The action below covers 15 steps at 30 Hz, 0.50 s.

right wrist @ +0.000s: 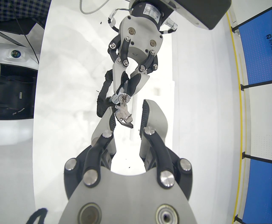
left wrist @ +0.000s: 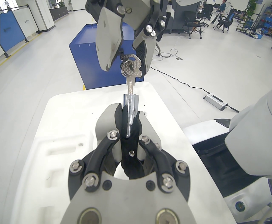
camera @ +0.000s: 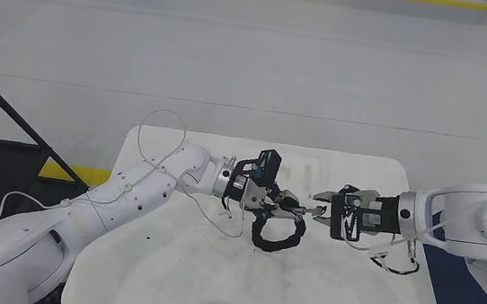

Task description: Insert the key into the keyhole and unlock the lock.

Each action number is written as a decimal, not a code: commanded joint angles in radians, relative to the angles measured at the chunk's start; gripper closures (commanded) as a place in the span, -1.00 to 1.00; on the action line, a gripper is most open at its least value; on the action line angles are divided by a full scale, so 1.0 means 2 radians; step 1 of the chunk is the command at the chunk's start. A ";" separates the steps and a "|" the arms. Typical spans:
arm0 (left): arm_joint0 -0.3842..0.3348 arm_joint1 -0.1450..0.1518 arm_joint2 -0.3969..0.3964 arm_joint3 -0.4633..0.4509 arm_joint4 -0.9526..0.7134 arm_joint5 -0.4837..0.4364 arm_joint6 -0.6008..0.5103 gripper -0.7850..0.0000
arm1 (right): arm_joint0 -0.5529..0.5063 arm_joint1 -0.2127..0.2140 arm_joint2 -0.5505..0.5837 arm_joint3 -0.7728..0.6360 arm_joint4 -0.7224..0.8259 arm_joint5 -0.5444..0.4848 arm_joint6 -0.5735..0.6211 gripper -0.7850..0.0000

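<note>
Jaws of left gripper [left wrist: 127,111] clamped on chrome lock cylinder [left wrist: 131,101], over table [camera: 167,270]; black cable [right wrist: 103,93] trailing from it. Jaws of right gripper [right wrist: 128,106] parted: key [right wrist: 123,113] bow against one pad [right wrist: 112,121], clear gap to the other. Blade entered in keyhole [right wrist: 123,98]. Step in hand, by judgement: closing squarely on the bow, then turning about the blade's axis without side load, cylinder gripped firm. Depth of insertion hard to tell; cable's far end hidden behind fingers.
</note>
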<state>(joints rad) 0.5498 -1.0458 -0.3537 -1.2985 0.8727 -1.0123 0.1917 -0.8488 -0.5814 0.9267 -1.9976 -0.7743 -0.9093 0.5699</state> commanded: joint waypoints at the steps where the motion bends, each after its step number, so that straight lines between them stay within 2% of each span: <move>1: 0.000 0.000 0.001 0.001 0.002 0.000 0.003 1.00 | -0.001 -0.001 0.000 0.002 0.002 0.007 -0.002 0.59; 5: 0.000 0.000 0.000 0.003 0.006 0.000 0.008 1.00 | -0.004 -0.003 0.002 0.004 0.014 0.020 -0.004 1.00; 11: 0.001 0.000 -0.004 0.003 0.014 0.000 0.016 1.00 | -0.004 -0.005 0.007 0.011 0.040 0.020 -0.004 1.00; 15: 0.002 0.000 -0.009 -0.001 0.022 0.000 0.021 1.00 | -0.011 -0.005 0.005 0.021 0.088 0.039 0.016 1.00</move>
<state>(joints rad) 0.5534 -1.0450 -0.3696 -1.2979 0.9125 -1.0123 0.2319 -0.8674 -0.5925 0.9384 -1.9599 -0.6280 -0.8407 0.5872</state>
